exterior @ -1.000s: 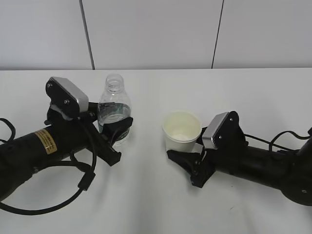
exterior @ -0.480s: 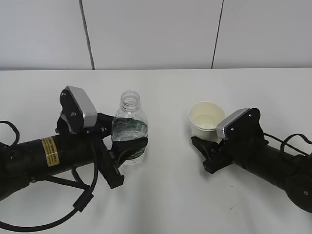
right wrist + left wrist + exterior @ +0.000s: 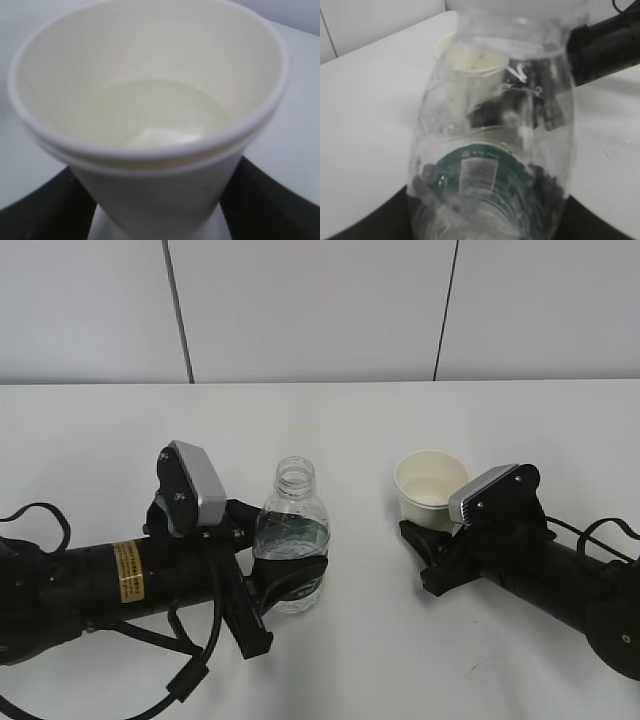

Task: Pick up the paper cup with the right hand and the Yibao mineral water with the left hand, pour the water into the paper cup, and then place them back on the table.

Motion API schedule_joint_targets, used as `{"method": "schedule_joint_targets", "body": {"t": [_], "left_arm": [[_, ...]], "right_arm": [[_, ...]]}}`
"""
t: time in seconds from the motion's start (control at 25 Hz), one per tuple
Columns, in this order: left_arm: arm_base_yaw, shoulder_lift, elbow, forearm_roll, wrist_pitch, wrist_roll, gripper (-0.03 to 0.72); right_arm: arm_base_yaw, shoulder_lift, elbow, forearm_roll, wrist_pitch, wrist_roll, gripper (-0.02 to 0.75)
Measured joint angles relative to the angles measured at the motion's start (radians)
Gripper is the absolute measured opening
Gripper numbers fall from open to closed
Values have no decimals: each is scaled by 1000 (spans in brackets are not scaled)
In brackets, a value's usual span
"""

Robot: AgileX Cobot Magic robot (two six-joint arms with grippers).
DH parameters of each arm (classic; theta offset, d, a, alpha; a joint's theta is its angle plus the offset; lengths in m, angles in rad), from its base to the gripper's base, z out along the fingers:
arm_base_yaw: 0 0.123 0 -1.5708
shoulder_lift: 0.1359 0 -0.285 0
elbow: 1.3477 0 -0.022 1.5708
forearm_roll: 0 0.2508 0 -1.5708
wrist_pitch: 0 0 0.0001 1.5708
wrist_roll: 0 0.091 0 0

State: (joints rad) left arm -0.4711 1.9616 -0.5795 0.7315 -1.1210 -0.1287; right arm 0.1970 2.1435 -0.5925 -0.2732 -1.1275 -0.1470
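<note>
Both arms just slid right; my left fingers (image 3: pixel 290 585) clamp the clear ribbed green-labelled bottle (image 3: pixel 292 535), right fingers (image 3: pixel 422 540) clasp the white paper cup (image 3: pixel 430 485) — setting both down is next, I reckon.

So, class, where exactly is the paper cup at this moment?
In the exterior view the paper cup stands upright right of centre, between the jaws of the right gripper, with the uncapped water bottle apart to its left.
</note>
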Motion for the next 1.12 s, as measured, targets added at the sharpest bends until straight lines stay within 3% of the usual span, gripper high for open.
{"method": "schedule_joint_targets", "body": {"t": [0.48, 1.12], "left_arm": [[-102, 38, -83, 2, -1, -45, 350], [-109, 101, -96, -48, 1, -56, 347]], "right_arm": [[0, 8, 0, -47, 0, -2, 548], [0, 31, -18, -59, 0, 0, 548]]}}
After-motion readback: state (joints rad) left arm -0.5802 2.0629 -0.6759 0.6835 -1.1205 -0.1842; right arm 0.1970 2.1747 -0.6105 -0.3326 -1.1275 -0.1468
